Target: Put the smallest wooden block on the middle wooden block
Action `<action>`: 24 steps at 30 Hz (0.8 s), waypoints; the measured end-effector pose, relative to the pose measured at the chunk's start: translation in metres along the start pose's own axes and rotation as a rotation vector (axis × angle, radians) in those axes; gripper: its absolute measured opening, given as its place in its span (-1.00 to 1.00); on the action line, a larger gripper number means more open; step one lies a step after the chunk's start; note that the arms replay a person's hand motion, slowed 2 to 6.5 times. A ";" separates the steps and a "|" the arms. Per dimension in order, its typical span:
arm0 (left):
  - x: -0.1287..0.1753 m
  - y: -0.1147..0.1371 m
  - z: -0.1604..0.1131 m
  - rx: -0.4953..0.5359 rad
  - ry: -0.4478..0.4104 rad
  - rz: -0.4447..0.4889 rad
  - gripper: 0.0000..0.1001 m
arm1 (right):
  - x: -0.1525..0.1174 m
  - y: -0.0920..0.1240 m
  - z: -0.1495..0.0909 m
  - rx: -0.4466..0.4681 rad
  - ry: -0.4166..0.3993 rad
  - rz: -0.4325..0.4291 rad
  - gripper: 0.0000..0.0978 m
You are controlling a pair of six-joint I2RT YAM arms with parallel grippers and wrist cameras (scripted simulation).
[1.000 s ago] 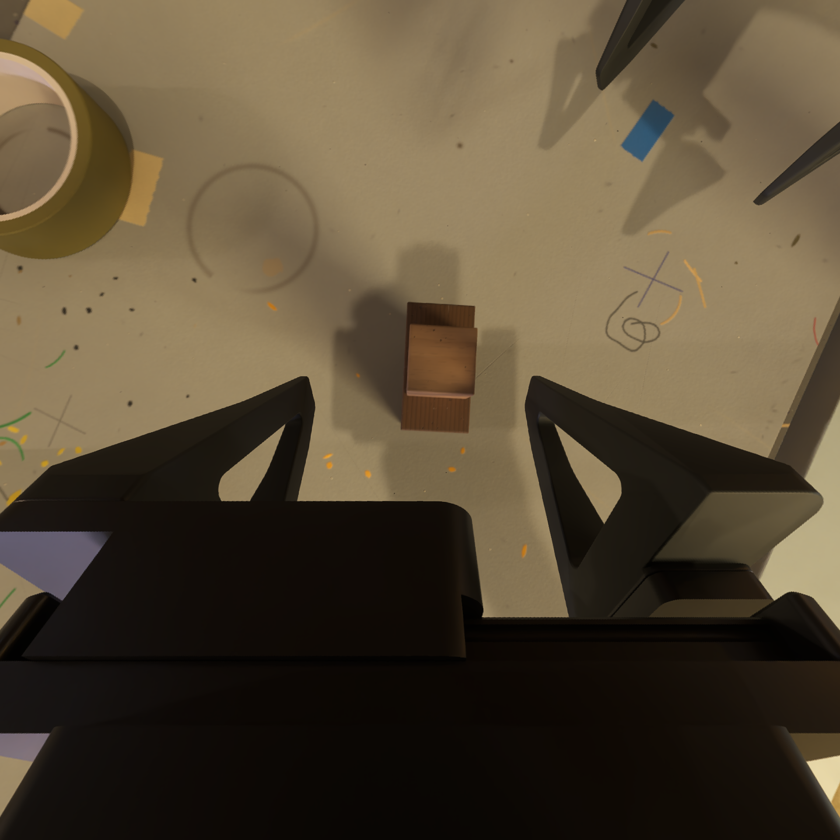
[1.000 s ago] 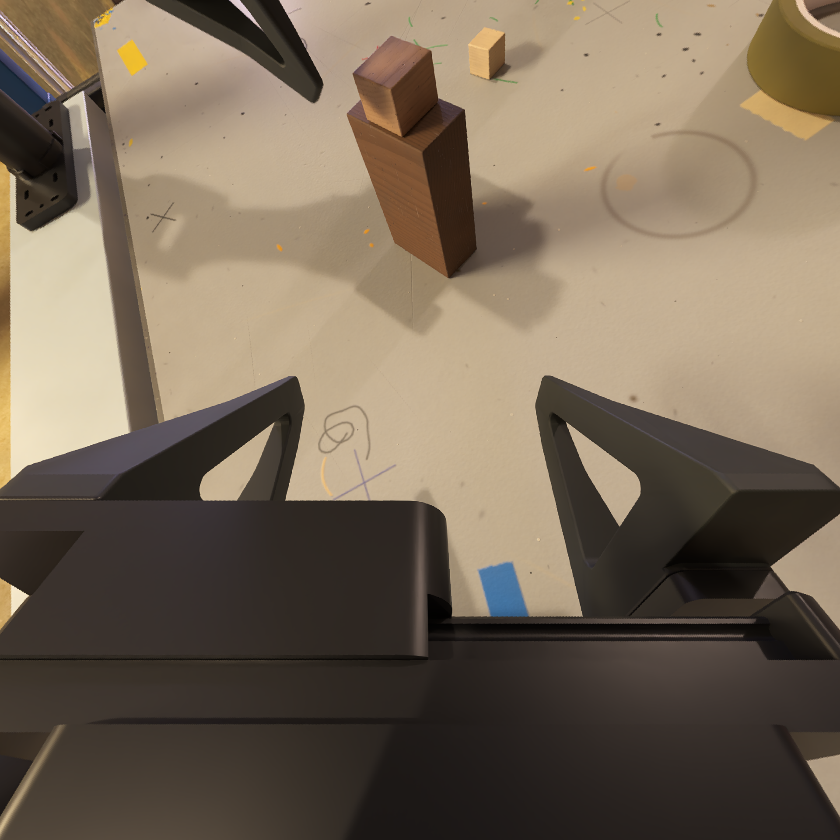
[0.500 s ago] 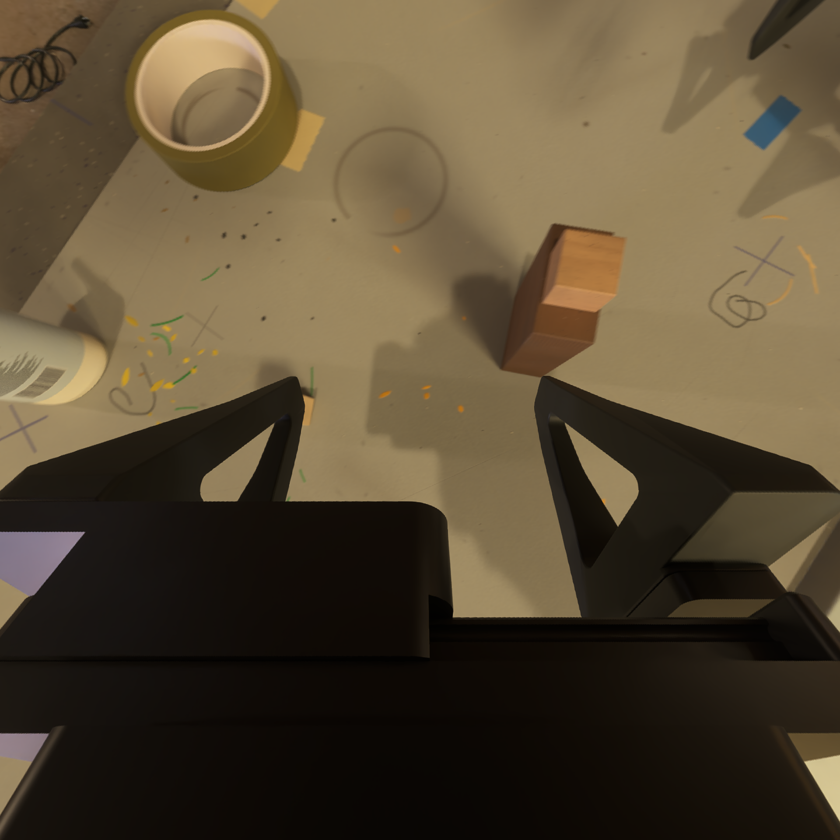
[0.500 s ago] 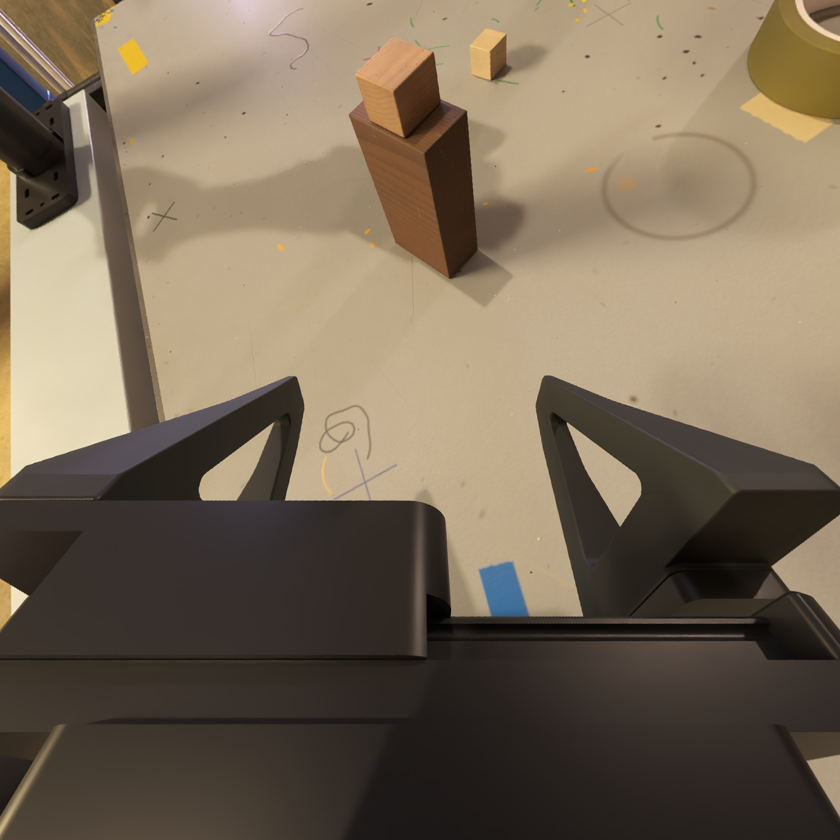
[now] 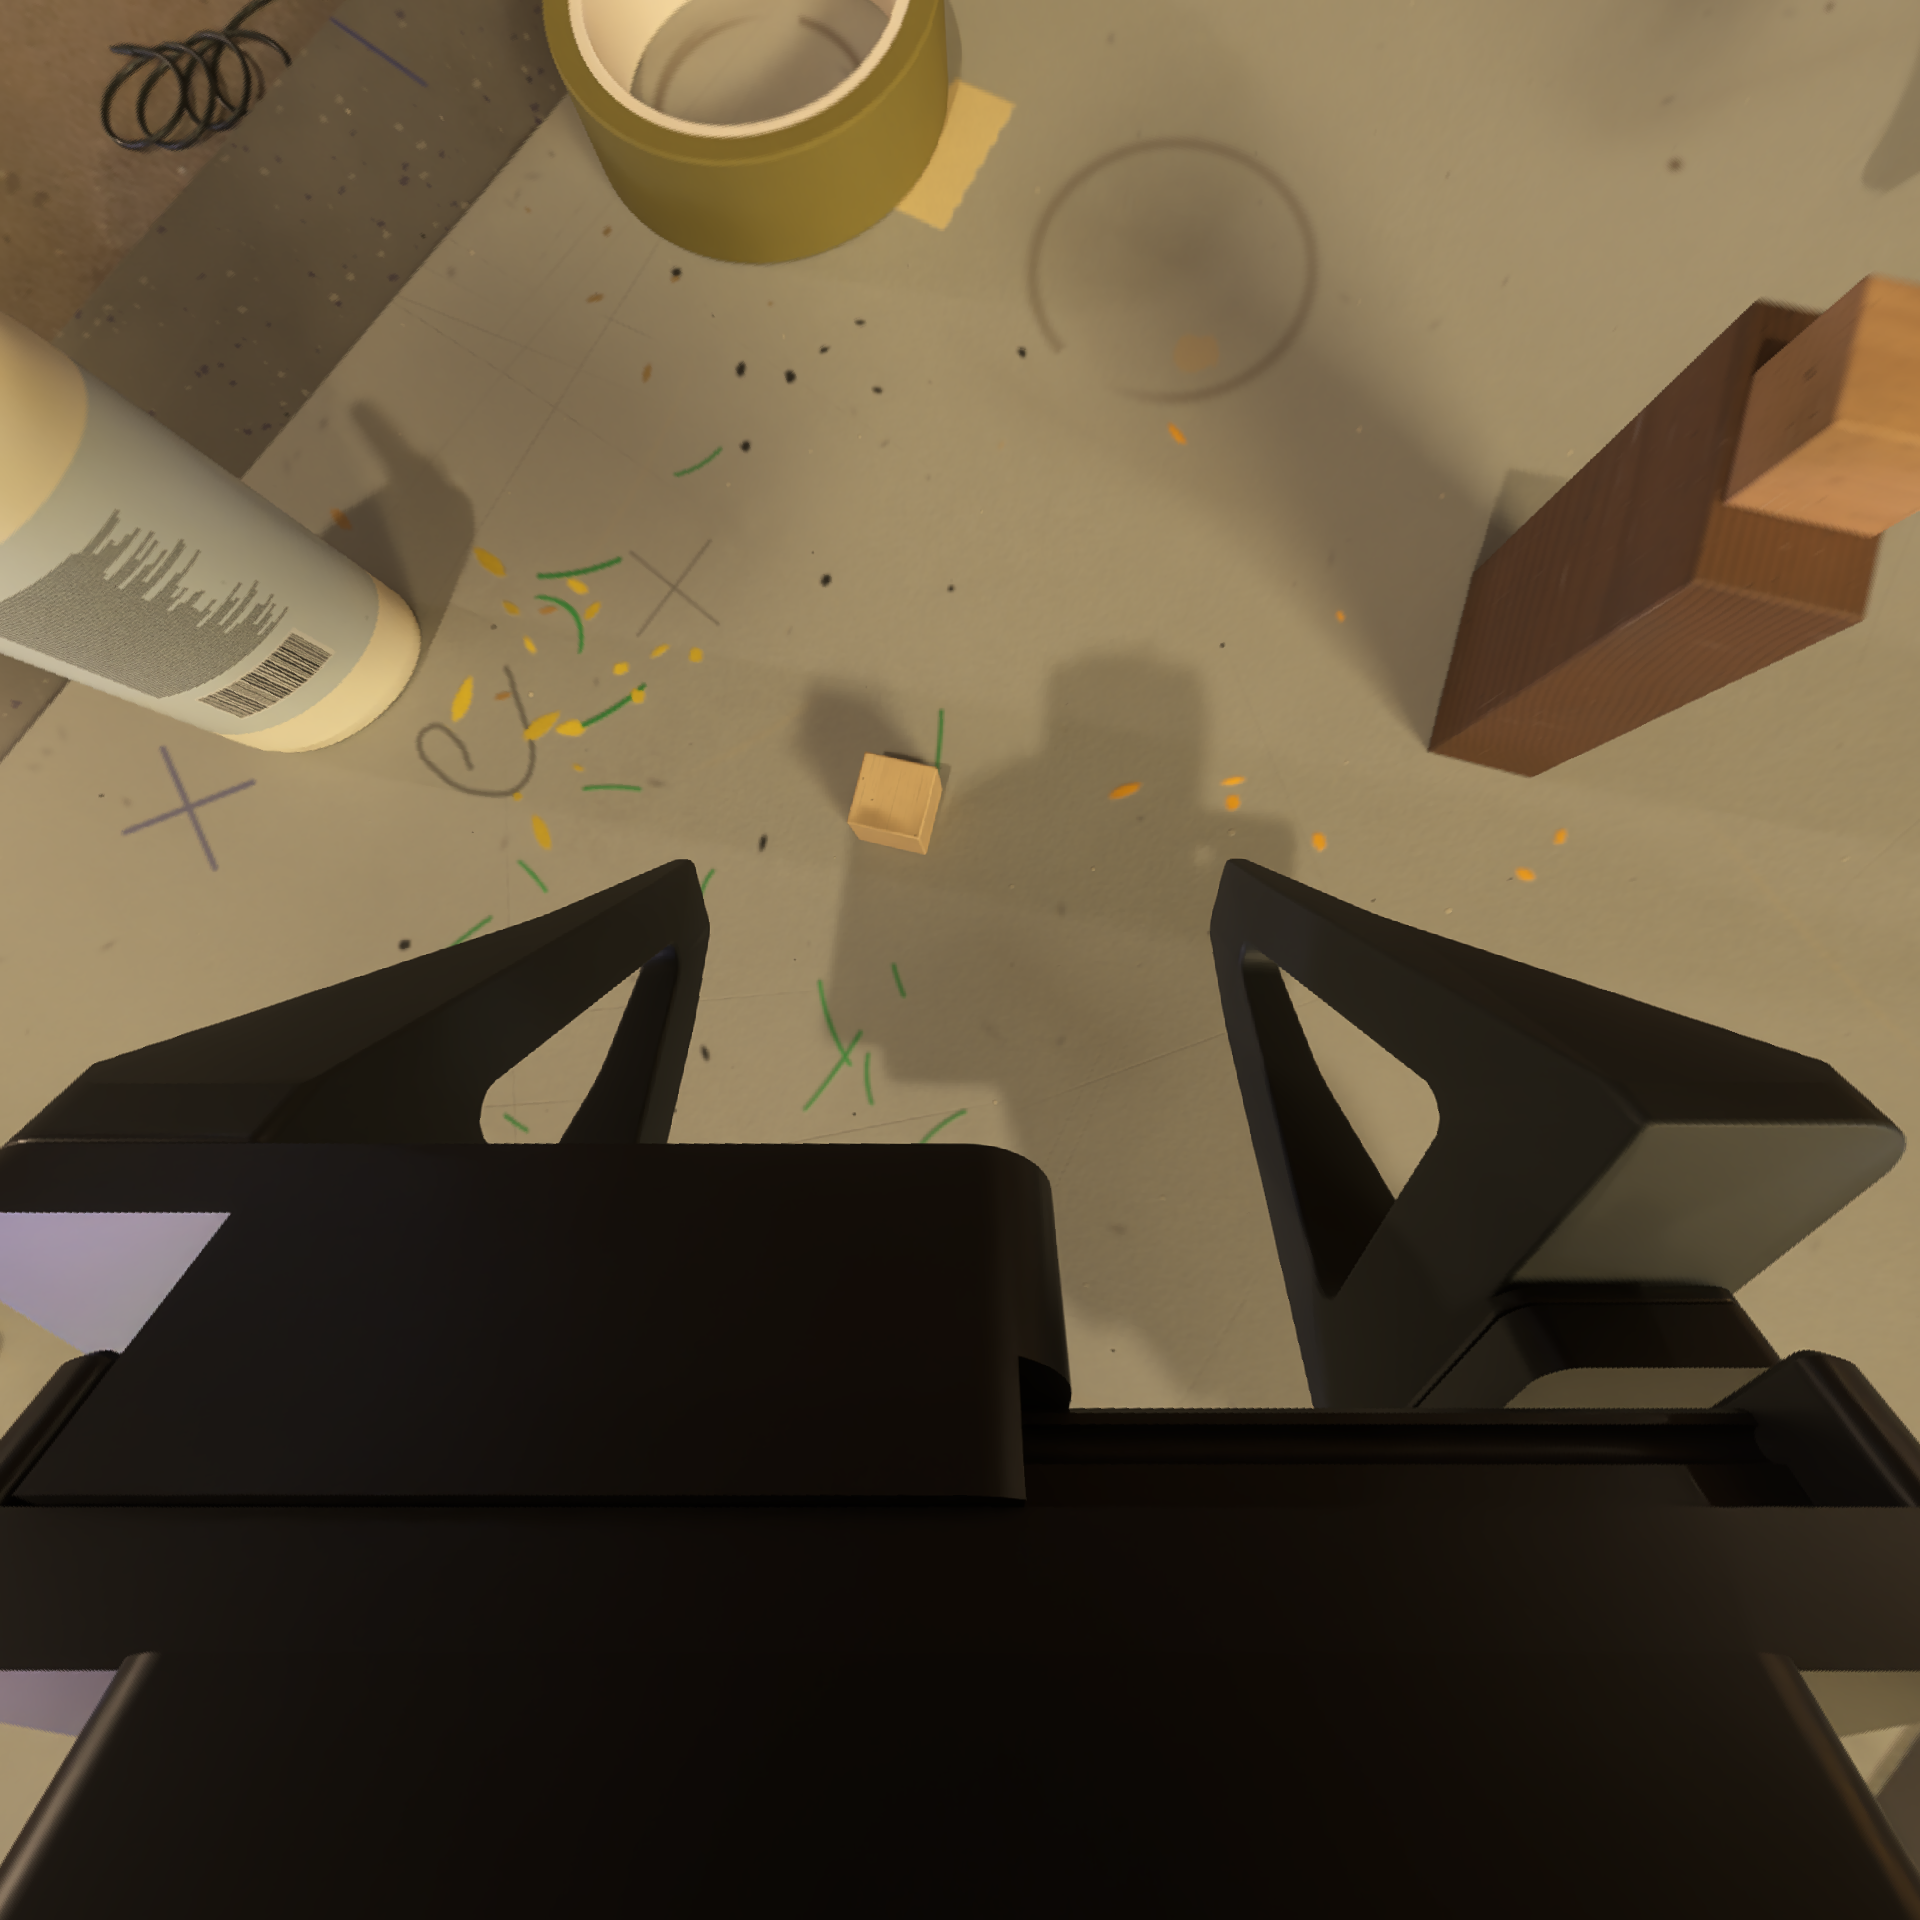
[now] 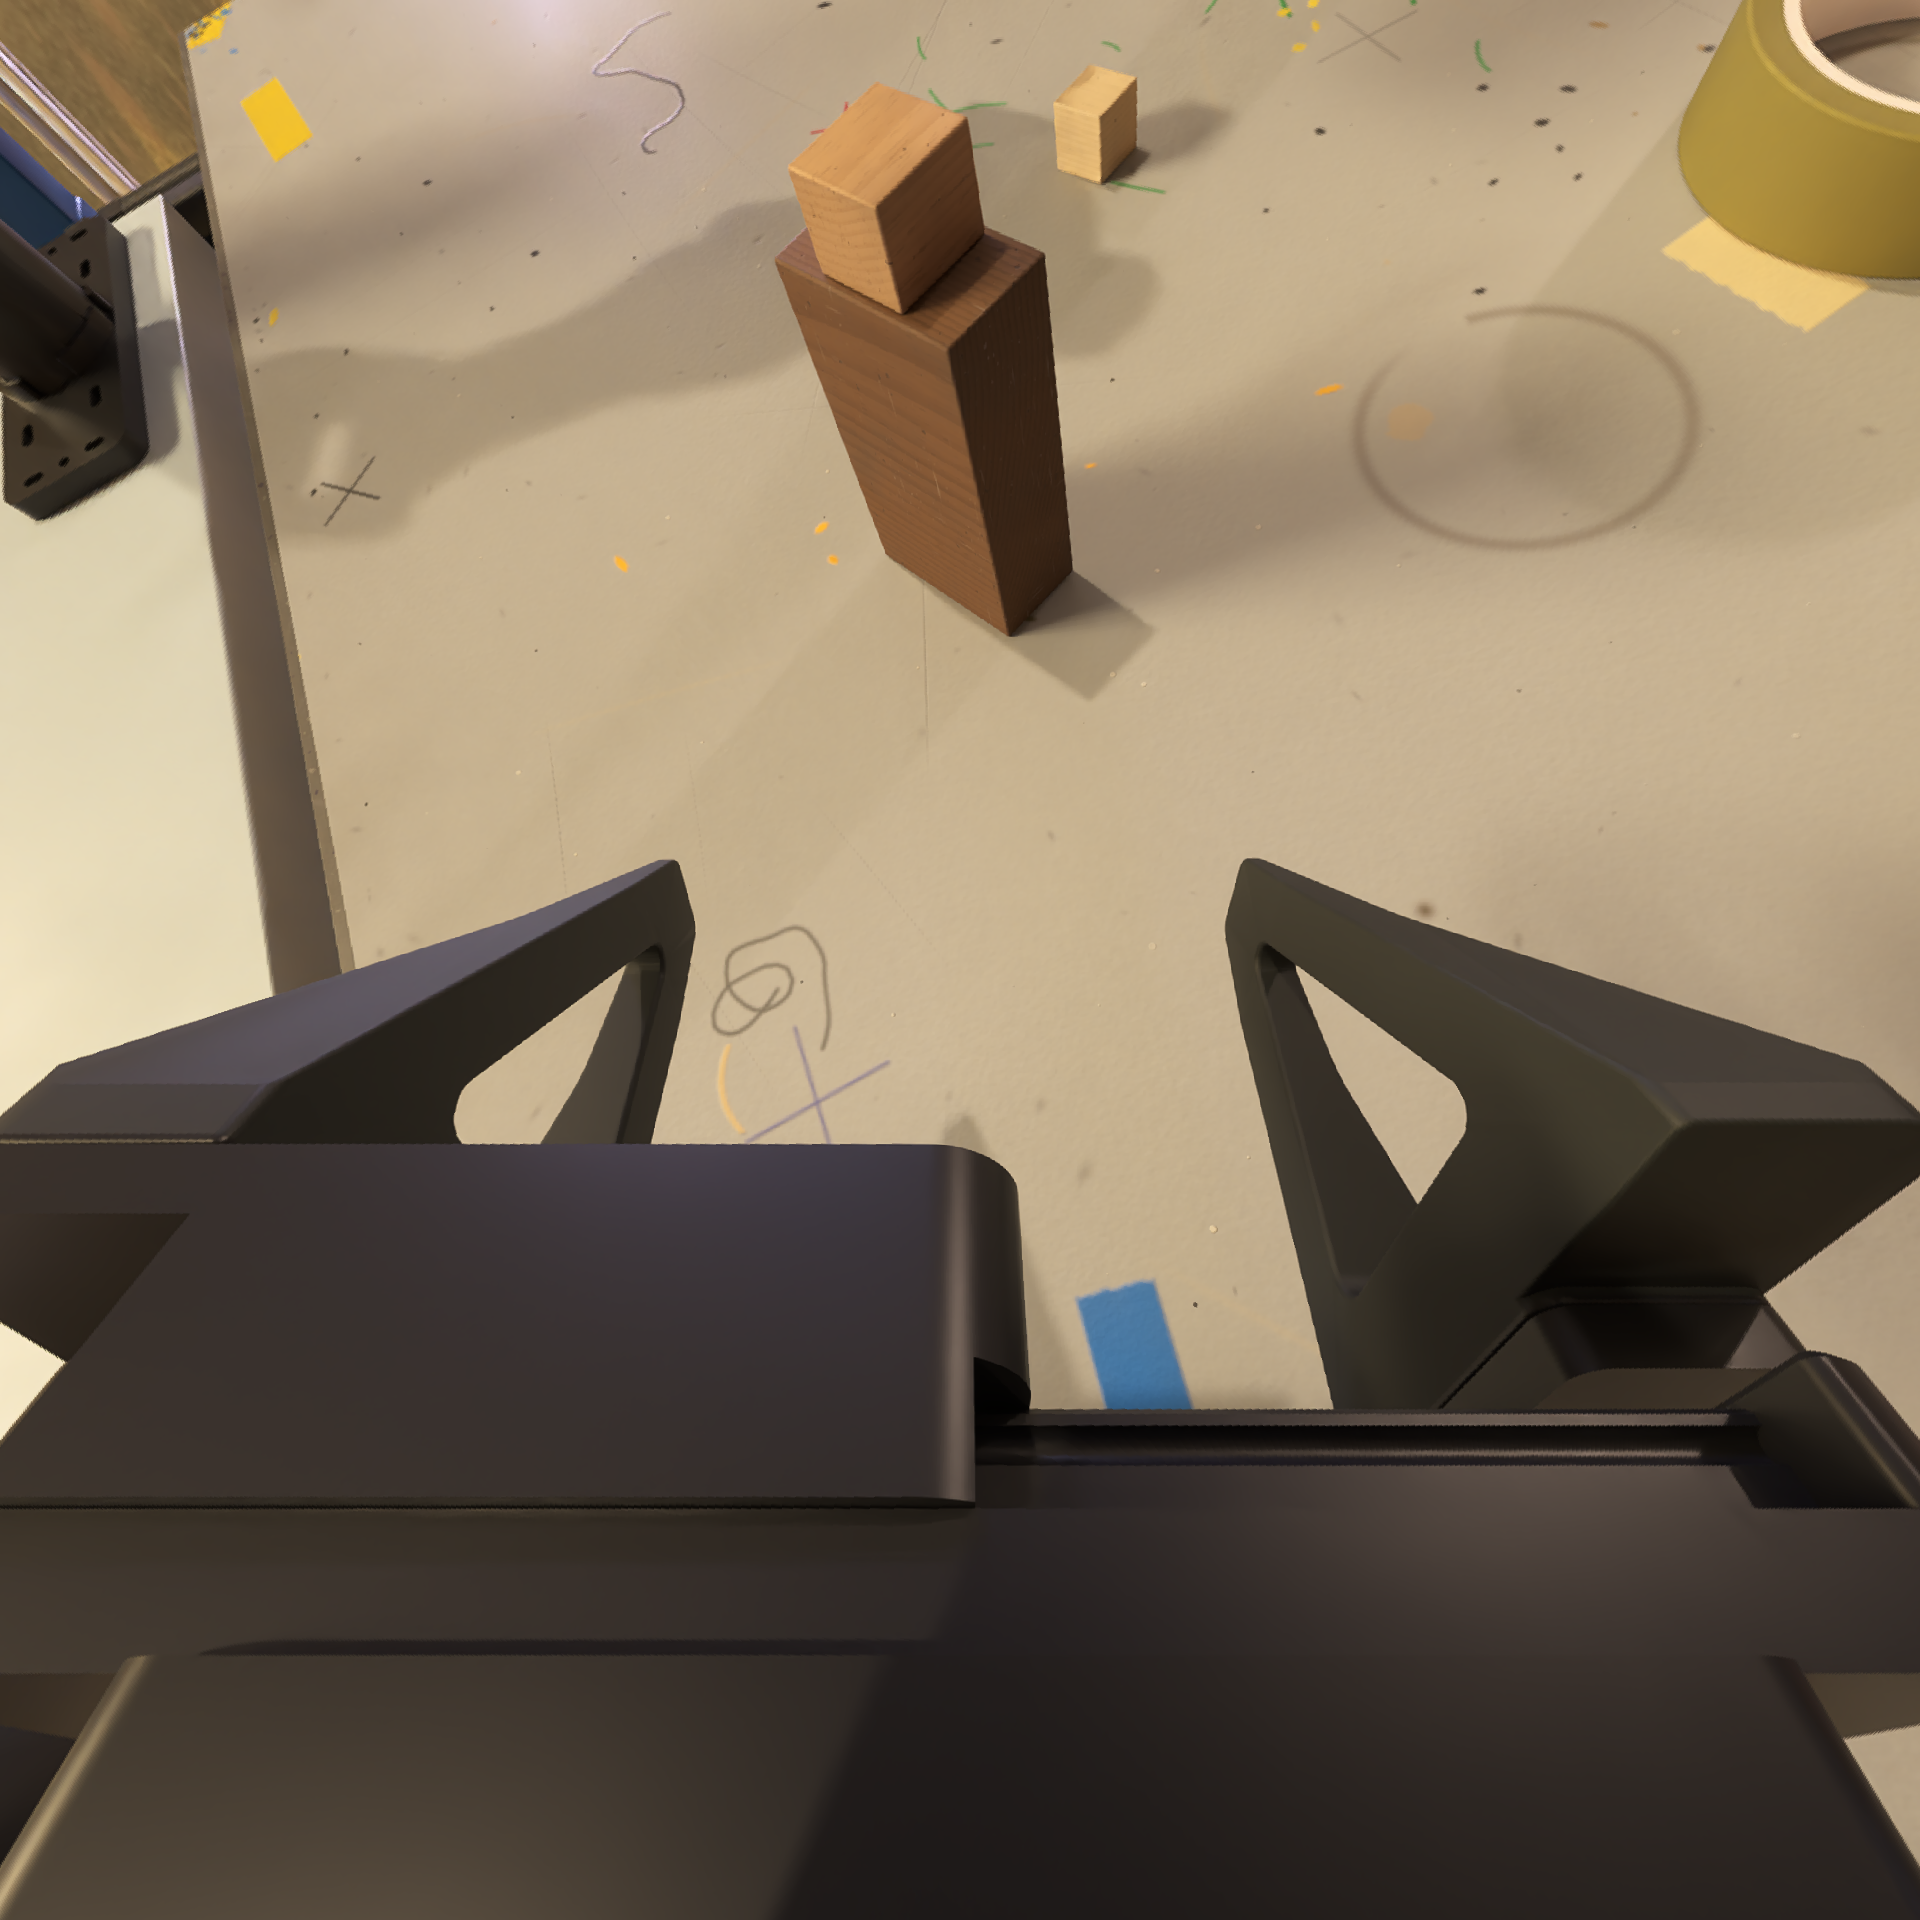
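Note:
The smallest wooden block (image 5: 895, 803), a pale cube, lies on the table just ahead of my left gripper (image 5: 959, 894), which is open, empty and high above it. It also shows far off in the right wrist view (image 6: 1094, 123). The middle block (image 6: 888, 197), a light brown cube, sits on top of the tall dark brown block (image 6: 951, 436); both show at the right edge of the left wrist view, the cube (image 5: 1839, 436) on the tall block (image 5: 1621, 592). My right gripper (image 6: 958, 894) is open and empty, well short of the stack.
A roll of olive tape (image 5: 748, 125) stands at the back, also in the right wrist view (image 6: 1808, 156). A pale cylindrical bottle (image 5: 177, 582) stands at the left. A coiled black wire (image 5: 187, 88) lies beyond the table edge. A blue tape patch (image 6: 1132, 1351) lies under my right gripper.
My left gripper has swung left, away from above the stack, so the smallest block now lies between its fingers' line. The right gripper has not moved.

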State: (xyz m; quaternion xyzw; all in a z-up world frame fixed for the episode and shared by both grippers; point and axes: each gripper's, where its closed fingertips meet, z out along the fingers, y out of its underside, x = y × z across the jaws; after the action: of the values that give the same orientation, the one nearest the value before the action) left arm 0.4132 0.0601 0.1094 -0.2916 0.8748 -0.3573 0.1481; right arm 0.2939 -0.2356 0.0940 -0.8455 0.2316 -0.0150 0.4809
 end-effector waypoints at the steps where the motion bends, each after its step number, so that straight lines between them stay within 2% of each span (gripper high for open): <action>1: -0.002 0.003 0.003 -0.003 0.006 0.008 0.65 | 0.000 0.000 0.000 0.000 0.001 0.000 0.79; 13: -0.015 0.015 0.041 -0.083 0.073 0.114 0.48 | 0.008 0.003 0.002 -0.014 0.021 0.009 0.79; 24: -0.021 0.016 0.065 -0.151 0.133 0.145 0.22 | 0.012 0.010 0.008 -0.033 0.013 0.030 0.79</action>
State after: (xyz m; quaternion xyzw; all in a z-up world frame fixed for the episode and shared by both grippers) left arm 0.4533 0.0470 0.0538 -0.2137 0.9259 -0.2975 0.0928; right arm 0.3025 -0.2379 0.0792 -0.8497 0.2477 -0.0093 0.4654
